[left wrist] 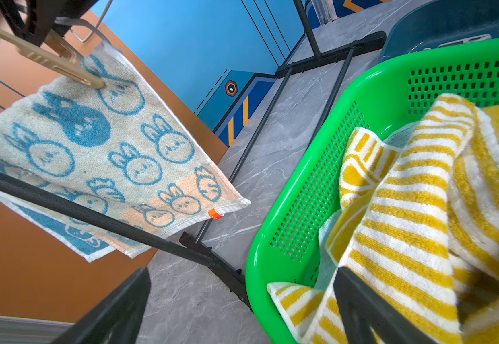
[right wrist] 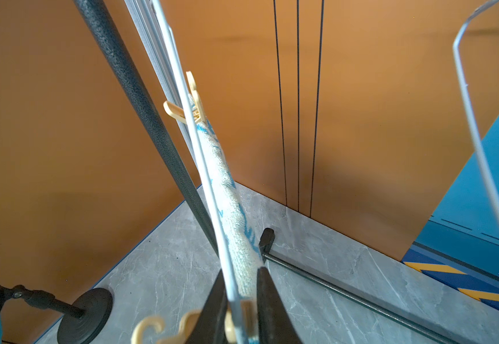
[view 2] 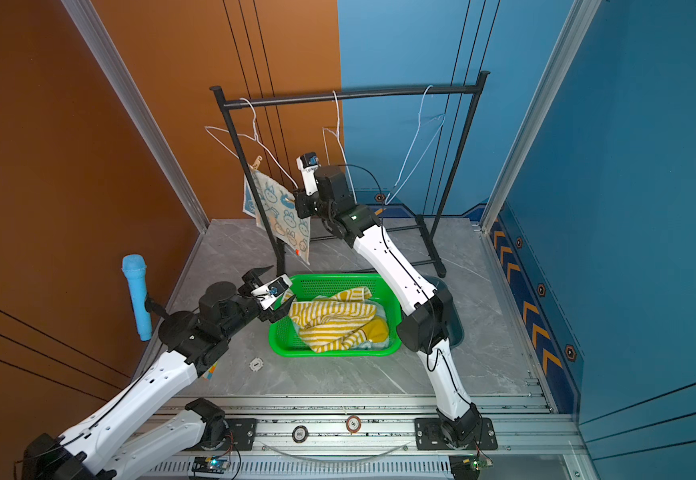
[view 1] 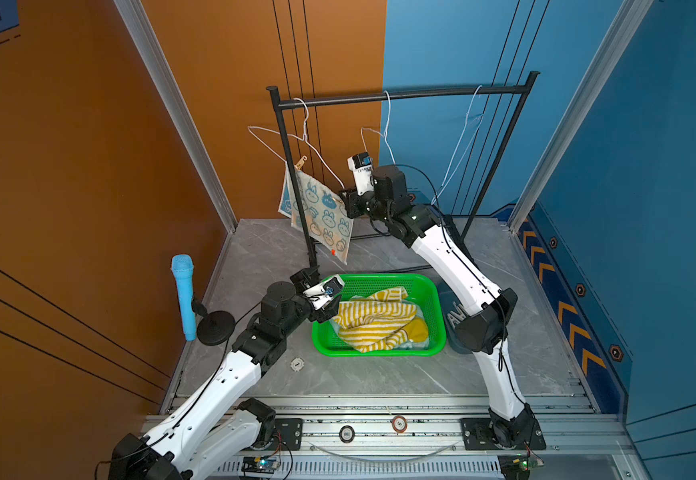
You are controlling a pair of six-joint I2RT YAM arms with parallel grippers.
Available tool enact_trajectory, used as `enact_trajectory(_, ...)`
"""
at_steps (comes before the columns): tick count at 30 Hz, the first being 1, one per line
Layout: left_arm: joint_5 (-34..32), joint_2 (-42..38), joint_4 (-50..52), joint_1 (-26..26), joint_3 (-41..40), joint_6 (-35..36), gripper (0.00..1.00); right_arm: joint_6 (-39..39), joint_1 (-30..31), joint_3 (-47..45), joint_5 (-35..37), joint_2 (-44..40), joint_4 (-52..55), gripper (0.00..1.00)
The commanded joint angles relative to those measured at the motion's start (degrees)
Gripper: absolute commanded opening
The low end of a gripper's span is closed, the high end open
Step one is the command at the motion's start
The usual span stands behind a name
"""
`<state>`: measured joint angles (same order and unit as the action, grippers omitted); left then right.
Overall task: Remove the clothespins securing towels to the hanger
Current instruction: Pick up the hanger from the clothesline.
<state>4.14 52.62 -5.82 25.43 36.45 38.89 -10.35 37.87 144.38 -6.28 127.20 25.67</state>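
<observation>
Grey tabletop [view 1: 379,382]: rack post [view 1: 302,208] crosses bunny towel [view 1: 325,212]; right pincer [right wrist: 241,269] pinches clothespin [left wrist: 30,52]; left pincer [left wrist: 241,271] spread.

White shells and chunky black joint housings make up the left arm [view 1: 221,376] and right arm [view 1: 450,253], thin black cables alongside. The left hand [left wrist: 241,269] and right hand [right wrist: 242,277] are black wedges. Screwed black base plates [view 1: 473,434] sit toward six o'clock.

Cream bunny-print towel [view 1: 321,212] aloft, slanted, a tan clothespin [left wrist: 48,56] on each upper corner — yellow-striped towel [view 1: 375,324] heaped in green basket [view 1: 379,352]
</observation>
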Motion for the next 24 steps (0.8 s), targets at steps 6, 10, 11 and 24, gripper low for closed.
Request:
enact_trajectory(6, 1.6, -0.1, 0.5, -0.6, 1.4, -1.3, 0.98, 2.2, 0.1, 1.5, -1.2, -1.8, -1.1, 0.06)
enact_trajectory(10, 1.7, -0.2, 0.6, -0.7, 1.4, -1.4, 0.98, 3.4, 0.5, 1.3, -1.1, -2.6, -1.3, 0.04)
enact_trajectory(11, 1.7, -0.2, 0.6, -0.7, 1.4, -1.4, 0.98, 3.7, 0.6, 1.3, -1.0, -2.8, -1.4, 0.03)
enact_trajectory(24, 1.8, -0.5, 0.5, -0.6, 1.5, -1.7, 0.98, 6.9, 1.0, 0.9, 3.2, -6.9, -2.9, 0.0)
